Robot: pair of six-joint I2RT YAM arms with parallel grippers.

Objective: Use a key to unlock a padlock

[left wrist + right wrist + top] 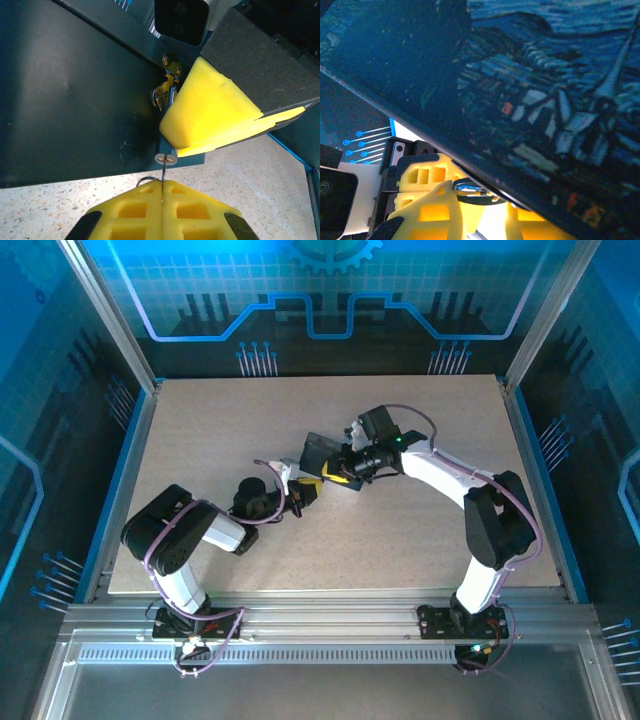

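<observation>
In the left wrist view my left gripper [162, 192] is shut on the key [163, 176]. Its thin blade runs straight up into the keyhole on the underside of the padlock [166, 159], and a wire key ring [144, 180] pokes out beside the fingers. The padlock hangs below a brass hasp [168, 82] on the dark box [75, 90]. A yellow finger [215, 115] of my right gripper covers the padlock's body. From above, the left gripper [303, 492] and right gripper [332, 478] meet tip to tip at the box's edge. The right gripper [490, 212] sits over the painted box [535, 90], jaws close together around the padlock [470, 187].
The box is tilted up off the speckled table [400, 540]. Blue rails and metal posts border the table [130, 470]. The left gripper's yellow fingers [420, 175] sit just beyond the right gripper's tips.
</observation>
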